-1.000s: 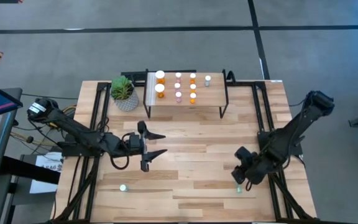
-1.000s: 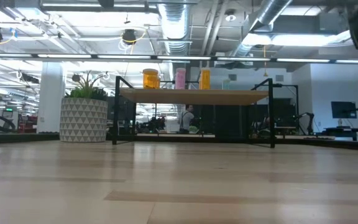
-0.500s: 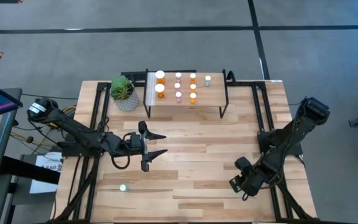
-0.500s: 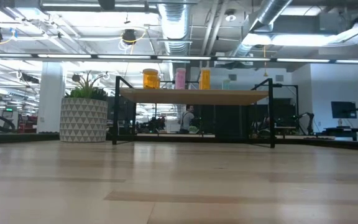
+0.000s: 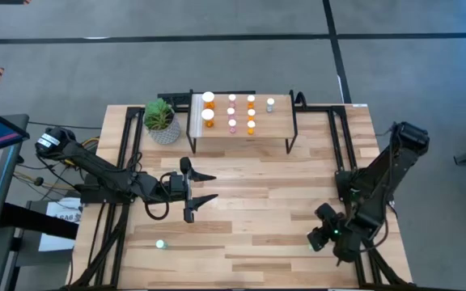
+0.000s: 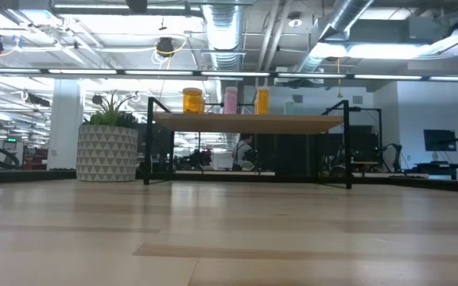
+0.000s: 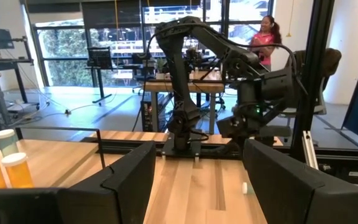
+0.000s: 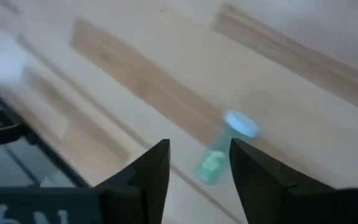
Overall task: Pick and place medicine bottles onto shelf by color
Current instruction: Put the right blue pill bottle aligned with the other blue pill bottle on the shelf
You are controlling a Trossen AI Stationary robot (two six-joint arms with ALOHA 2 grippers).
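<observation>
The right gripper [image 8: 196, 177] is held low over the tabletop [image 5: 257, 186] near its front right corner, fingers apart, with a green-teal bottle [image 8: 224, 148] lying on its side just ahead of the gap. The left gripper [image 5: 201, 187] is held left of centre, fingers spread and empty. Another green-teal bottle [image 5: 160, 243] is seen near the front left. Orange, pink and teal bottles are stood on the shelf [image 5: 273, 133] at the back edge.
</observation>
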